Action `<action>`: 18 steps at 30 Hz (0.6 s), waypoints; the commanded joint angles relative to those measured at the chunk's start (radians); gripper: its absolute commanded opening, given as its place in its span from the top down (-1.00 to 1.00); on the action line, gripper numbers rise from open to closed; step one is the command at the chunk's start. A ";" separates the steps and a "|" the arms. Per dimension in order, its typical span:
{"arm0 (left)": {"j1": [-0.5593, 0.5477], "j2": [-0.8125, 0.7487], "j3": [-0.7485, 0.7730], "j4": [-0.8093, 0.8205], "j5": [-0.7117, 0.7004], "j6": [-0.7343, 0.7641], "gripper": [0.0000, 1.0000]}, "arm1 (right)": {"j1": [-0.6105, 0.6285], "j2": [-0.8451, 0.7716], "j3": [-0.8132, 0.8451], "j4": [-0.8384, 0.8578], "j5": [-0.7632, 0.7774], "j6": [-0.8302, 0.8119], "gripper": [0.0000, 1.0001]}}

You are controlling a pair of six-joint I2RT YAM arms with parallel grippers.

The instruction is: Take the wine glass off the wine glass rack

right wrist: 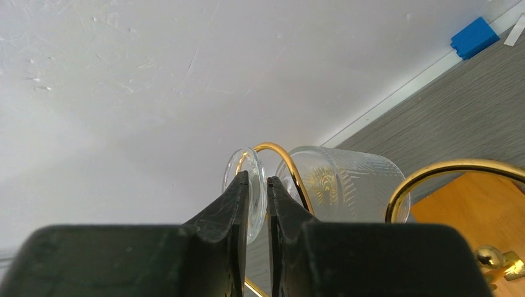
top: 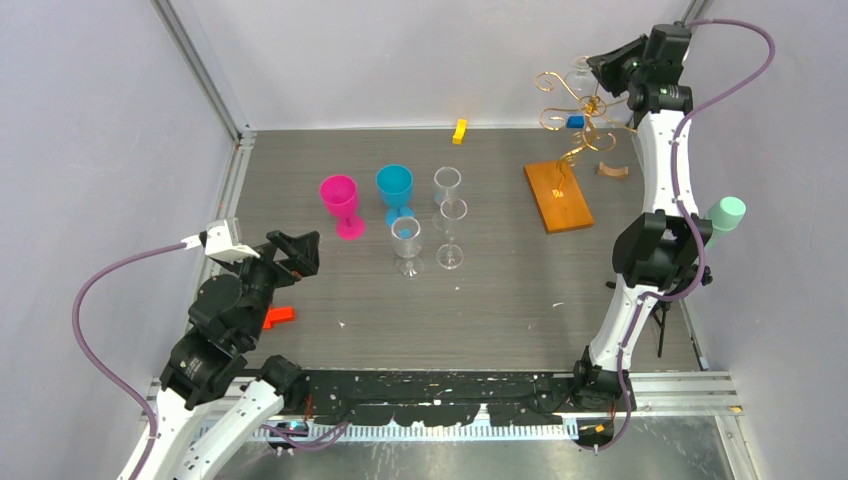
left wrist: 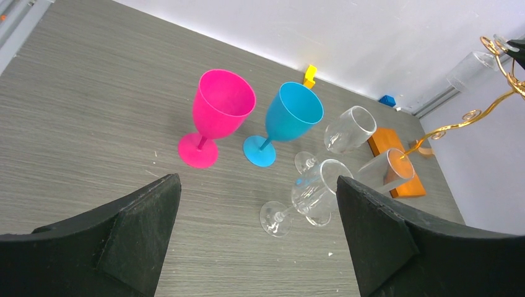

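Right wrist view: the right gripper (right wrist: 267, 185) is pinching the thin round foot (right wrist: 250, 162) of the clear wine glass (right wrist: 347, 185). Its jaws are standing almost together, with only the foot's edge between them. The glass is hanging high on the wine glass rack (right wrist: 433, 168), with a curled gold loop passing between foot and bowl, above the rack's orange wooden base (right wrist: 470, 210). The rack is standing at the far right of the table (top: 480, 300), close to the back wall. The left gripper (left wrist: 257, 180) is hovering over the near left of the table with jaws spread wide and gripping nothing. It is facing a pink goblet (left wrist: 223, 108), a blue goblet (left wrist: 294, 114) and three clear glasses (left wrist: 350, 130) standing mid-table.
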 commanded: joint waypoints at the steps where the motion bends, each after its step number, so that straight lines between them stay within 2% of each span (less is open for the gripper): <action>1: -0.002 0.008 -0.005 0.052 -0.012 0.005 -0.99 | -0.003 -0.050 -0.006 0.005 0.060 -0.079 0.63; 9: -0.002 -0.014 -0.017 0.047 -0.017 0.005 -0.99 | 0.001 -0.059 -0.009 -0.015 0.085 -0.151 0.65; 14: -0.002 -0.012 -0.018 0.046 -0.019 0.004 -0.99 | 0.002 -0.066 -0.007 -0.020 0.097 -0.171 0.49; 18: -0.002 -0.009 -0.020 0.047 -0.018 0.004 -0.99 | 0.002 -0.058 -0.003 -0.017 0.090 -0.142 0.48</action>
